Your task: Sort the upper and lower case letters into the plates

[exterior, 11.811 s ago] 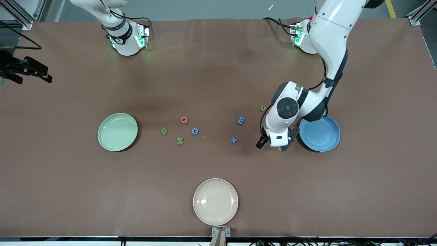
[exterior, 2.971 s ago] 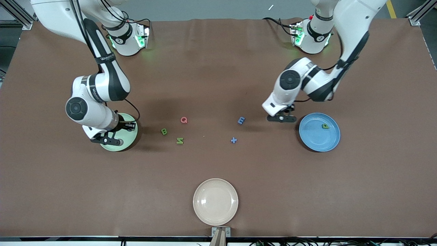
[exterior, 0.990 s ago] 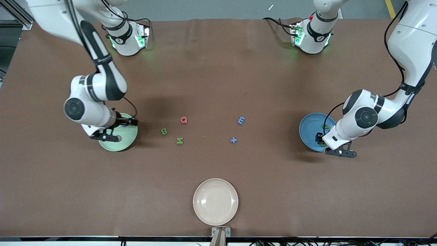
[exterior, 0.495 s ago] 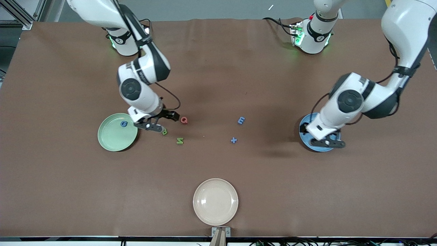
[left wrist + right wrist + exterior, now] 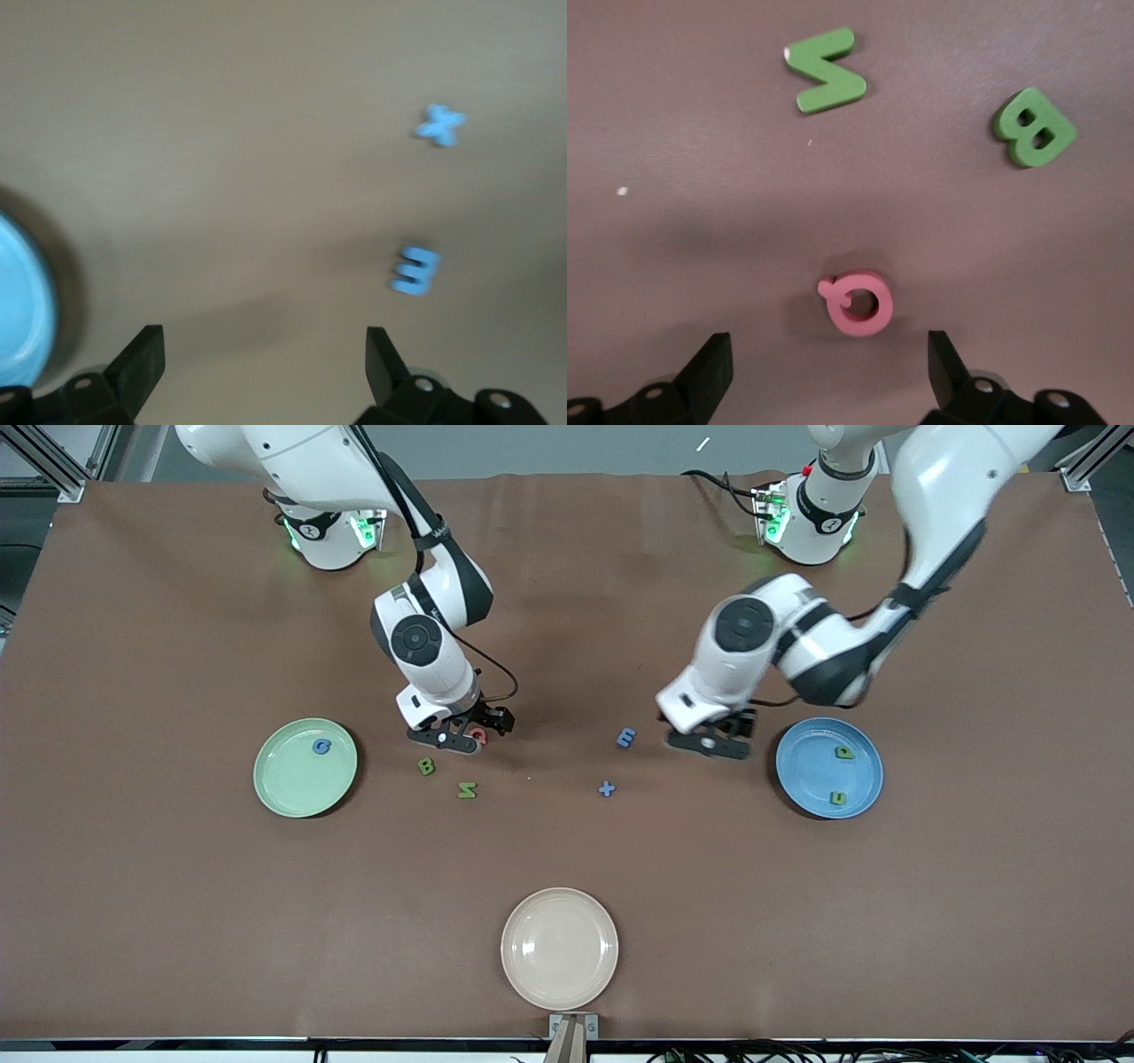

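1. R gripper (image 5: pixel 462 737): jaws wide, empty, over pink Q (image 5: pixel 859 303); you centre it between the fingers.
2. L gripper (image 5: pixel 709 737): jaws wide, empty, between blue E (image 5: pixel 626 737) and blue plate (image 5: pixel 802 775); E lies toward the R arm's end.

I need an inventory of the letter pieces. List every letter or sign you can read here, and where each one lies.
"Q": pink piece on the table, under the right gripper.
"B": green piece on the table.
"N": green piece on the table, lying sideways.
"G": blue piece in the green plate.
"E": blue piece on the table.
"x": blue piece, could be a plus sign.
"p": green piece in the blue plate.
Second green piece there: too small to read.
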